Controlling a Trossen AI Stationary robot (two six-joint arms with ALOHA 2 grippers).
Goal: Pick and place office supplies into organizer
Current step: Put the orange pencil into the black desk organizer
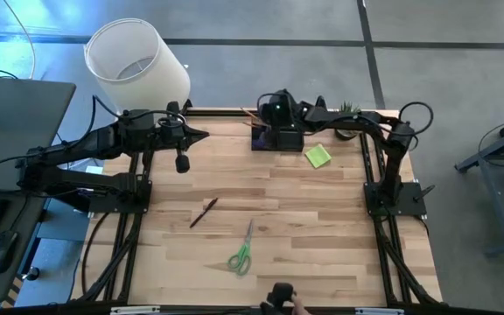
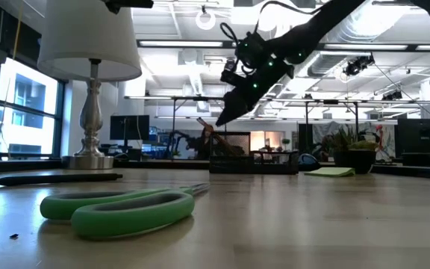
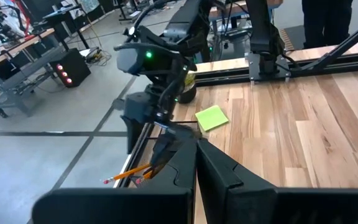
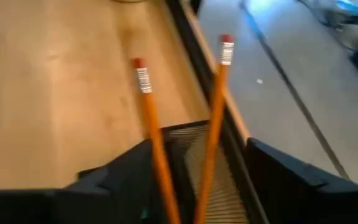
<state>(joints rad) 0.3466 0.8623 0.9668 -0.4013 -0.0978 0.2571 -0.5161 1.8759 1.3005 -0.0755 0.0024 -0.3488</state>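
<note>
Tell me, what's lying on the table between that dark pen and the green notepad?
Nothing: in the high view only bare wood separates the dark pen from the green sticky-note pad. The scissors lie off that line, nearer the front edge.

Two orange pencils stand in one black organizer. The tabletop carries one dark pen, one pair of green scissors, one sticky-note pad, one lamp and one potted plant.

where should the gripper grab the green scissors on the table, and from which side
Grip the scissors from straight above at the narrow neck between the green handles and the closed blades. They lie flat, blades pointing toward the organizer, with bare table around them, so fingers could close across that neck.
</note>
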